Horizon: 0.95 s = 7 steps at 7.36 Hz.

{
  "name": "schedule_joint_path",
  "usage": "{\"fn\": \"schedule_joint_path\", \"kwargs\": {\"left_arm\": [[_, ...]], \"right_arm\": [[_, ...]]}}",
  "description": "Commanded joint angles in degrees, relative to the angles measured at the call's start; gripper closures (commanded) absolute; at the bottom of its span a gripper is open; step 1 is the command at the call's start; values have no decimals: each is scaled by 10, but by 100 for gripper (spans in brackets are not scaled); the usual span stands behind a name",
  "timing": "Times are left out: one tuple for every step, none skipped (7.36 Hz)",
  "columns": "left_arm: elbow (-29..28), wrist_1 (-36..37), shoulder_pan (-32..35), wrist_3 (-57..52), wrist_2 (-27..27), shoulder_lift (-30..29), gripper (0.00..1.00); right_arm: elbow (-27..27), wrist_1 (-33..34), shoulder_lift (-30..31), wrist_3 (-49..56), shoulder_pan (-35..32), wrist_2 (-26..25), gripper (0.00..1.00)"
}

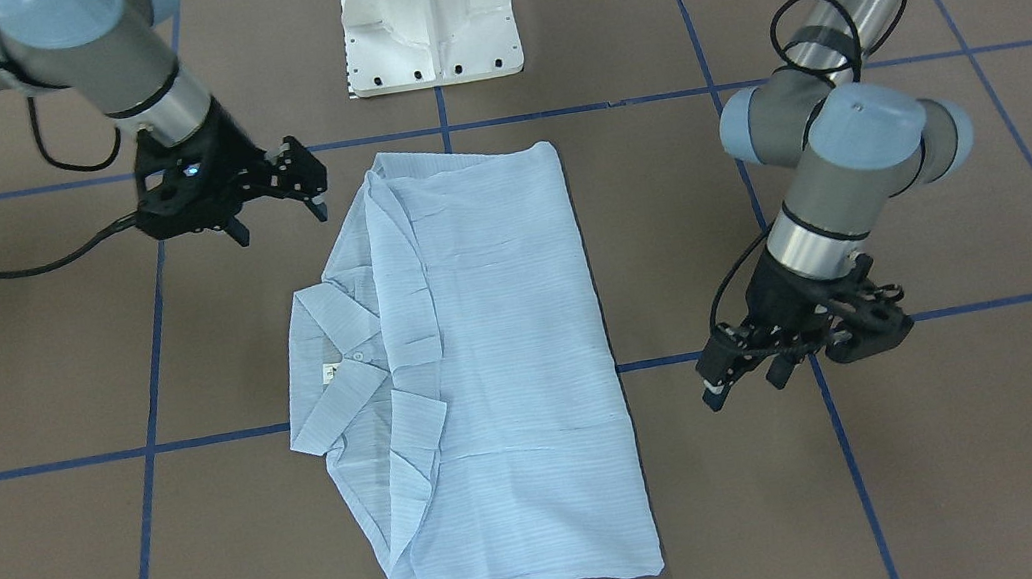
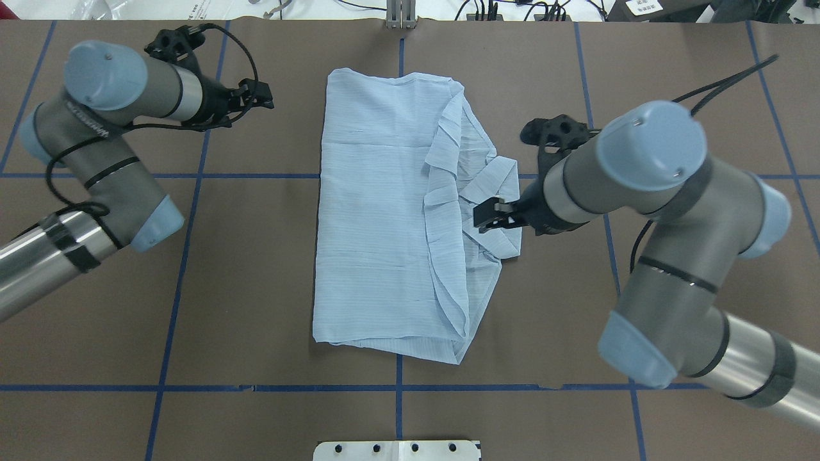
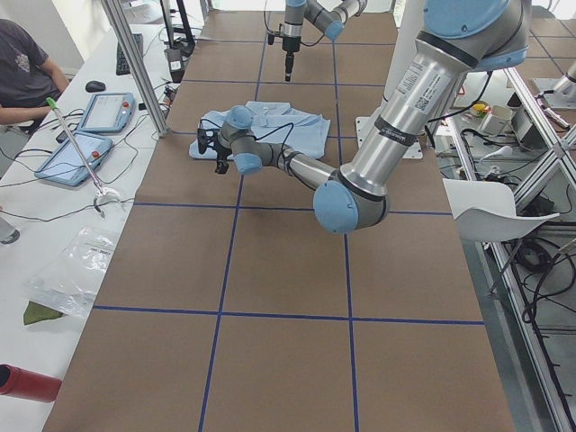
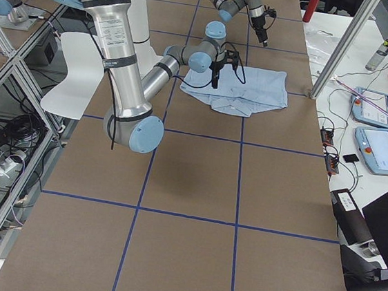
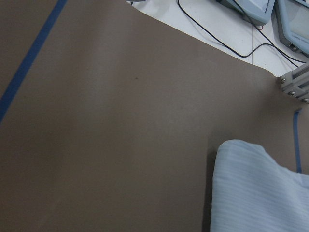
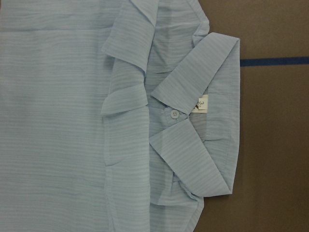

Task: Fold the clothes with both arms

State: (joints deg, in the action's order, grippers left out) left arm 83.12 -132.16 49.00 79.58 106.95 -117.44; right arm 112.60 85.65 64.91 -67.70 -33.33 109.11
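Note:
The light-blue striped shirt (image 1: 502, 332) (image 2: 378, 211) lies flat at the table's middle, folded into a long rectangle. Its collar (image 1: 333, 355) (image 6: 193, 140) sticks out on my right side. My right gripper (image 1: 282, 223) (image 2: 483, 218) hangs open above the collar edge, holding nothing; its wrist view looks straight down on collar and button. My left gripper (image 1: 742, 389) (image 2: 262, 99) is open and empty over bare table, beside the shirt's far corner (image 5: 260, 193), clear of the cloth. Both arms also show in the side views.
The white pedestal base (image 1: 427, 14) (image 2: 397, 450) stands at the robot's edge. Blue tape lines cross the brown table (image 2: 224, 288). Beyond the far edge, a side bench holds tablets (image 3: 103, 112) and cables, with a seated person (image 3: 22, 63).

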Motion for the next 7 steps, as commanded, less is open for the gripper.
{"fn": "schedule_joint_path", "kwargs": {"left_arm": [[155,78,0,-6,20,98,0],[184,78,-2,-6,24,126,0],[184,79,-4,-5,24,128,0],[180,78,-5,-5,24,128,0],[178,78,-6,-5,24,128,0],[177,78,-6,-5,24,128,0],[177,78,-6,-5,24,128,0]], "right_arm": [[-36,69,-62,16,76,-88,0],[-78,69,-81,36,96,-116,0],[-110,72,-95,42,112,-133,0],[-120,84,-101,47,121,-137,0],[-122,92,-101,58,131,-138,0],[-133,93,-106,67,134,-138,0],[-139,93,-105,75,134,-137,0]]}}
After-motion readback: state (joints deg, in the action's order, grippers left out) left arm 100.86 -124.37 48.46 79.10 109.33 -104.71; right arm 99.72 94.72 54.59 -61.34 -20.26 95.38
